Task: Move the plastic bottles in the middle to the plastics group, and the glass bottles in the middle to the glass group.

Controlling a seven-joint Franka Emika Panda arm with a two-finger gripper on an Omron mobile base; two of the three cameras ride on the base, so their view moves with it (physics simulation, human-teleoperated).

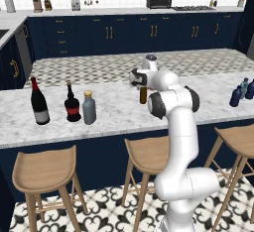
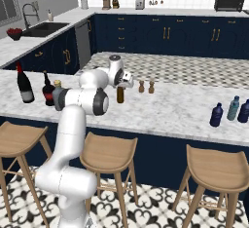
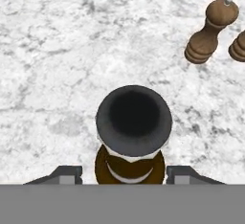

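Gripper [image 3: 130,170] over brown bottle [image 1: 143,95], grip impossible to tell, hand view adds pepper mill [image 3: 208,31] at 2 o'clock, left base view blue bottles [image 1: 243,92] at 3 o'clock

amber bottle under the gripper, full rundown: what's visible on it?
The amber-brown bottle is slim, looks like glass and stands upright on the white marble counter, mid-counter. From the hand view, looking straight down, it has a black round cap and brown shoulders with a pale band. The gripper sits over its top, a finger on each side of the shoulders; contact can't be confirmed. Two wooden grinders stand apart behind it.
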